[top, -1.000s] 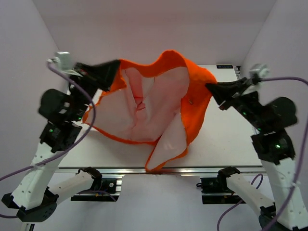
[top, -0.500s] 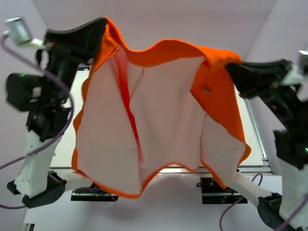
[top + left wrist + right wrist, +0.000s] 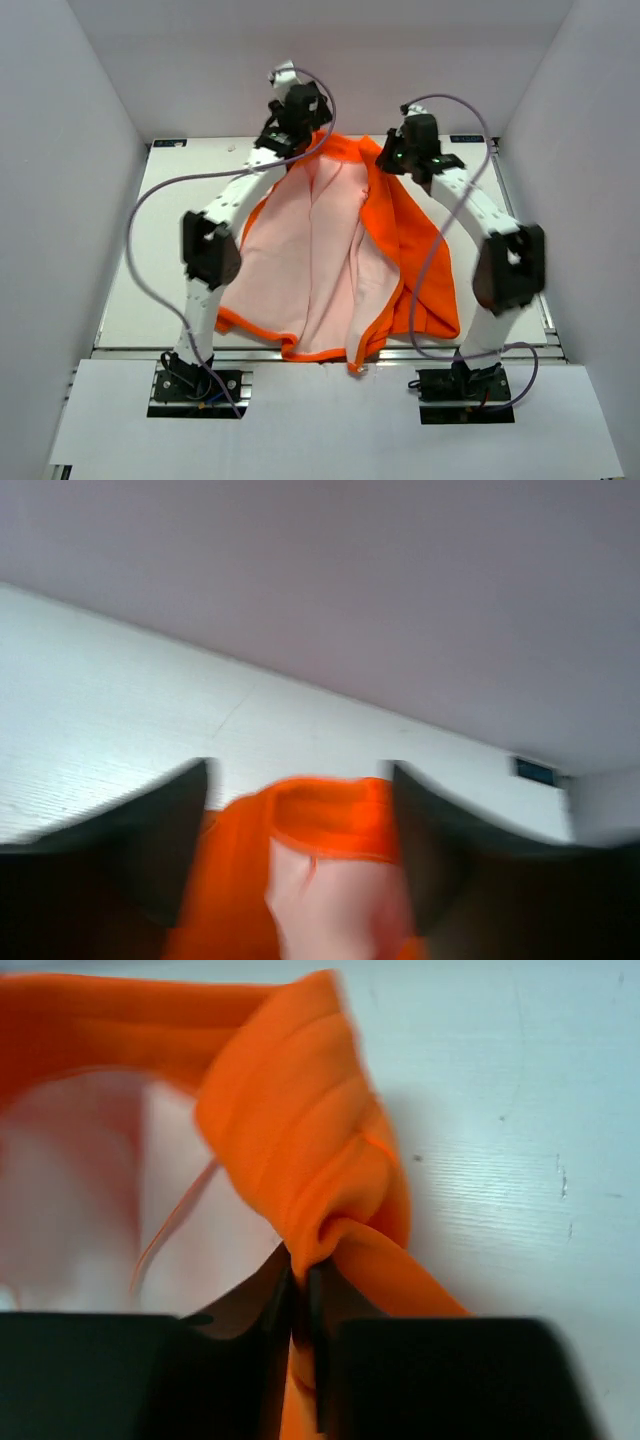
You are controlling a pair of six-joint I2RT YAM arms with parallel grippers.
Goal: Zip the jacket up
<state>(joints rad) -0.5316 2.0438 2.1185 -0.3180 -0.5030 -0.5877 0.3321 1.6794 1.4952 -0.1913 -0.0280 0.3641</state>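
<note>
The orange jacket (image 3: 410, 250) lies unzipped on the white table (image 3: 130, 280), its pale pink lining facing up and its collar at the far side. Both arms reach to the far end of it. My left gripper (image 3: 303, 143) hovers over the collar's left end. In the left wrist view its jaws (image 3: 300, 825) stand wide open, with the collar (image 3: 325, 815) below and between them, untouched. My right gripper (image 3: 387, 160) is at the collar's right end. The right wrist view shows it (image 3: 301, 1268) shut on a bunched fold of the orange fabric (image 3: 300, 1130).
Pale walls close in the table on the left, right and far sides. A small black tag (image 3: 465, 138) sits at the table's far right edge. The jacket's hem (image 3: 355, 362) reaches the table's near edge, above the arm bases.
The jacket, held spread high in the air by both grippers, has come down flat on the table. Both arms swung to the far side. The left gripper opened and let go.
</note>
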